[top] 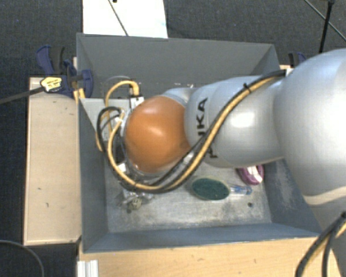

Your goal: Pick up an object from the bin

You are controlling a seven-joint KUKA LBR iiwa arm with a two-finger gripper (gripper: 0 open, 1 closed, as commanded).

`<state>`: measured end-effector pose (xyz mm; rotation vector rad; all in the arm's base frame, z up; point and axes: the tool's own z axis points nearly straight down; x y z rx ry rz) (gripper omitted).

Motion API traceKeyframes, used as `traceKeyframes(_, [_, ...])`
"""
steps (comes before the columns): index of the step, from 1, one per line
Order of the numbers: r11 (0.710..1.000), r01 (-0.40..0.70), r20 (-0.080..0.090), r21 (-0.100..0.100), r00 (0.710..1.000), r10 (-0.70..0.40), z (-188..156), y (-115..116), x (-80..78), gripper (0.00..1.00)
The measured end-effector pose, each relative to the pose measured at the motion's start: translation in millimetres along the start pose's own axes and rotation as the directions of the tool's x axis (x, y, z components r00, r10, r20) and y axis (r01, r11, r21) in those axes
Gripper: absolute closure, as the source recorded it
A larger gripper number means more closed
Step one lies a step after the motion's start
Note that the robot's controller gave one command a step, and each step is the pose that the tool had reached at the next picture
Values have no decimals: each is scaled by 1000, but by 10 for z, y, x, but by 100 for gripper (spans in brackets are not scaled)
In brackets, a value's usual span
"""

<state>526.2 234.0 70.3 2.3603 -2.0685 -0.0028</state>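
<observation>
You've got the gripper point(134, 199) low in the bin point(179, 59), lower left of frame, under the orange wrist cover point(155, 133); can't tell if the claw's wide or narrow. Nearest thing: dark green oval disc point(209, 189), lower centre, apart from it to the right. Pink item point(251, 175) sits beyond, by the arm point(300, 114).

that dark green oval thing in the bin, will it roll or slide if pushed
The dark green oval looks flat and low, so it would probably slide, not roll. Lying flush on the bin floor, its edge may be hard to pinch.
</observation>
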Motion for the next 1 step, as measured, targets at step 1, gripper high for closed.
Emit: traceKeyframes(1, [1000,-7,5,13,1000,7,-1335,-15,-7,100])
